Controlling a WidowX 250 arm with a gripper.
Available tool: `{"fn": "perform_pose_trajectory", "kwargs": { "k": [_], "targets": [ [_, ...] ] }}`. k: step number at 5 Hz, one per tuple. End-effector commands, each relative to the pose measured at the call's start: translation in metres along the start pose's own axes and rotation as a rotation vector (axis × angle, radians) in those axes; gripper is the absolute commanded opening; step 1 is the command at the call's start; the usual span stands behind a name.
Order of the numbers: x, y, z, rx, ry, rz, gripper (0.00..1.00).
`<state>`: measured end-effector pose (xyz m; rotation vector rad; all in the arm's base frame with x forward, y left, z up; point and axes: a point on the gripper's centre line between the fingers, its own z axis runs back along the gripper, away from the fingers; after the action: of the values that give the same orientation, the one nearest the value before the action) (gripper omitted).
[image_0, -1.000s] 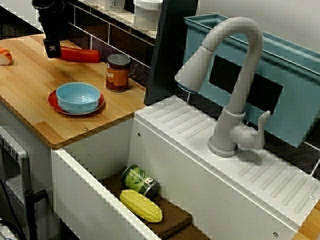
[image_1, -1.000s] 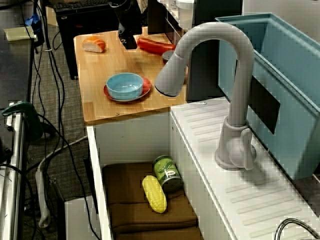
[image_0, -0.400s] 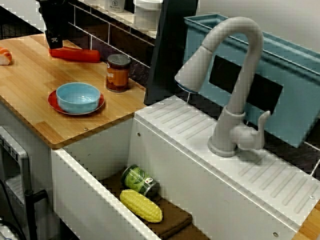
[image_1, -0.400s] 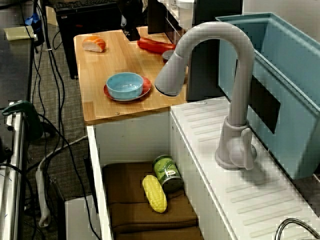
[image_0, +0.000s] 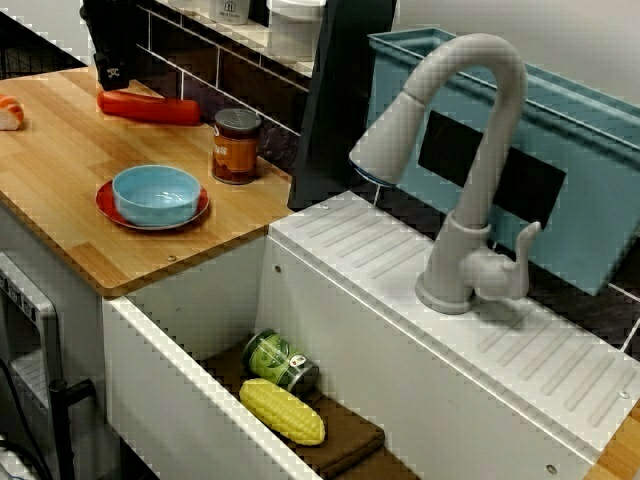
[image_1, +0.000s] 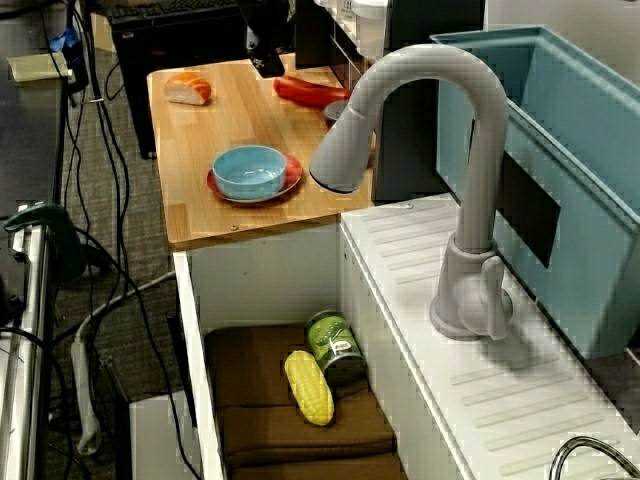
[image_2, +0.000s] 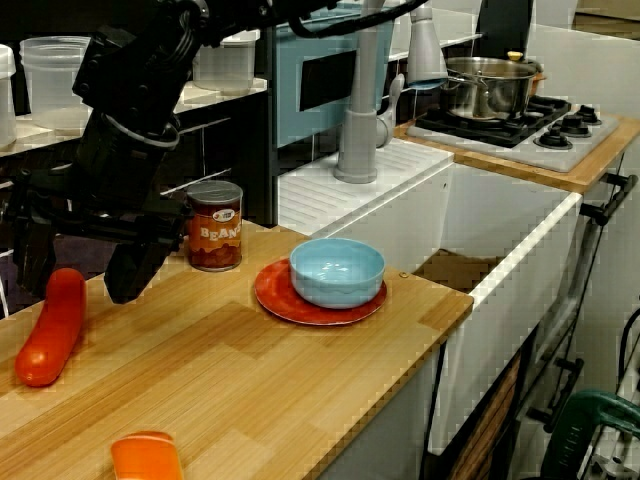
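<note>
My black gripper (image_2: 76, 285) hangs open over the far end of the wooden counter (image_2: 250, 390); the view from the counter side shows its two fingers spread wide. A long red vegetable (image_2: 50, 325) lies flat on the wood right under and between them, and I cannot tell whether a finger touches it. In the view from above the sink the gripper (image_0: 112, 74) sits just above the vegetable's (image_0: 150, 108) left end. The view along the sink shows the gripper (image_1: 262, 62) beside the vegetable (image_1: 310, 92) too.
A beans can (image_2: 214, 225) stands right of the gripper. A blue bowl (image_2: 337, 270) rests on a red plate (image_2: 275, 298). An orange sushi piece (image_0: 10, 112) lies near the counter's corner. The sink holds a green can (image_0: 280, 362) and corn (image_0: 282, 411). The faucet (image_0: 470, 150) arches over the sink.
The gripper has risen and drawn back toward the wall, away from the counter top. The red vegetable stays where it lay.
</note>
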<state>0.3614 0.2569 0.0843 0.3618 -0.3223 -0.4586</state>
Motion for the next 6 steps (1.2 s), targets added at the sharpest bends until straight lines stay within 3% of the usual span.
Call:
{"fn": "perform_pose_trajectory", "kwargs": {
  "k": [1,3,6],
  "targets": [
    [0.014,0.014,0.008,0.059,-0.007,-0.01,1.0],
    [0.019,0.017,-0.003,0.041,0.01,0.017,1.0],
    [0.018,0.018,-0.003,0.054,0.018,0.036,1.0]
  ]
}}
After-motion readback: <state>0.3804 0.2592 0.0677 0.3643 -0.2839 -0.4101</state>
